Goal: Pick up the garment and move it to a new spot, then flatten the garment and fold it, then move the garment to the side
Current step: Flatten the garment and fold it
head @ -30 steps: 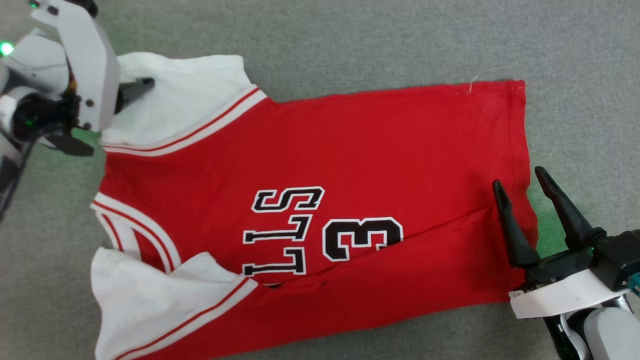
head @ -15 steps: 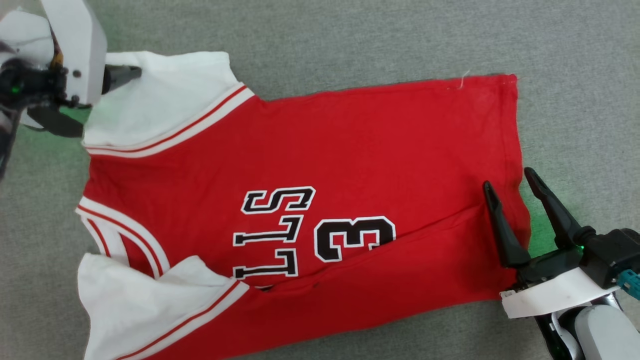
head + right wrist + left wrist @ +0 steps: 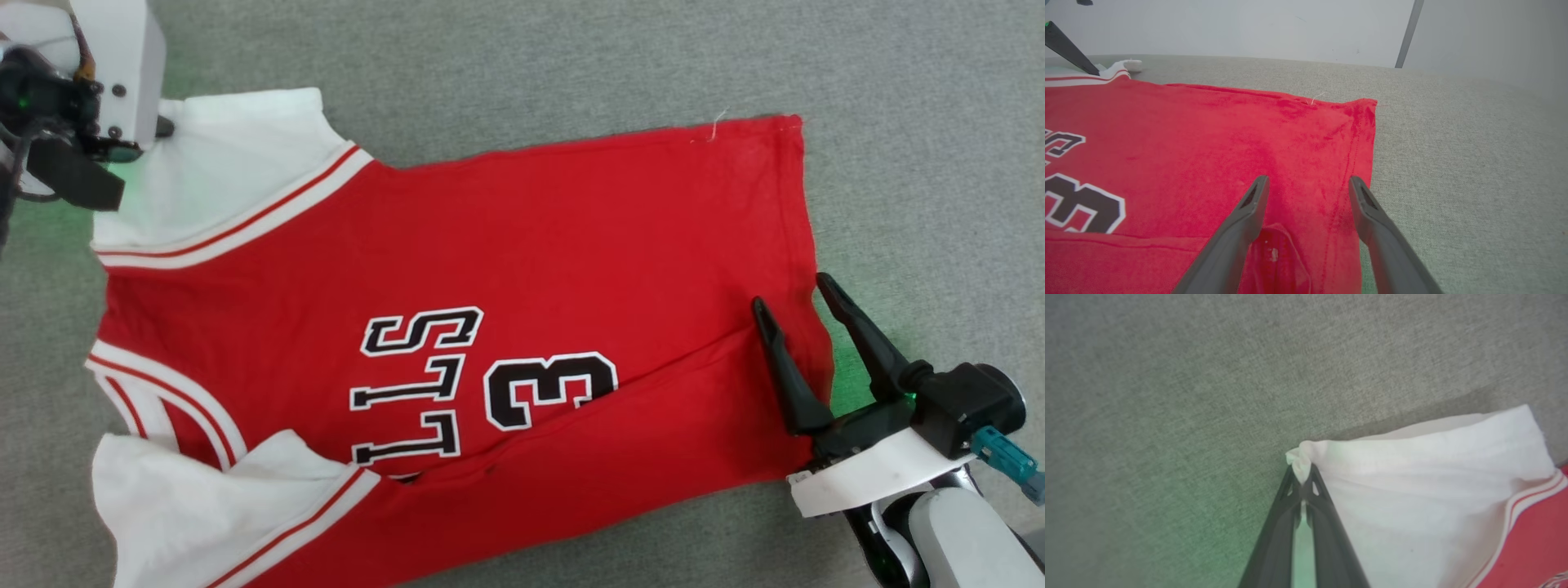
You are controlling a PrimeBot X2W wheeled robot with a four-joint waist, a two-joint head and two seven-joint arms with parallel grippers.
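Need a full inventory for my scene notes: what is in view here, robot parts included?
garment: one, red with white sleeves, striped trim and black lettering, spread on the surface, near edge folded over.
surface: one, grey fabric, under everything.
wall: one, pale, beyond the surface.
left gripper: one, dark fingers, shut on the corner of the garment's far white sleeve.
right gripper: one, dark fingers, open, astride the garment's hem.

support: grey fabric surface (image 3: pixel 898 122) | on it: garment (image 3: pixel 531 237) spread out, lettering up
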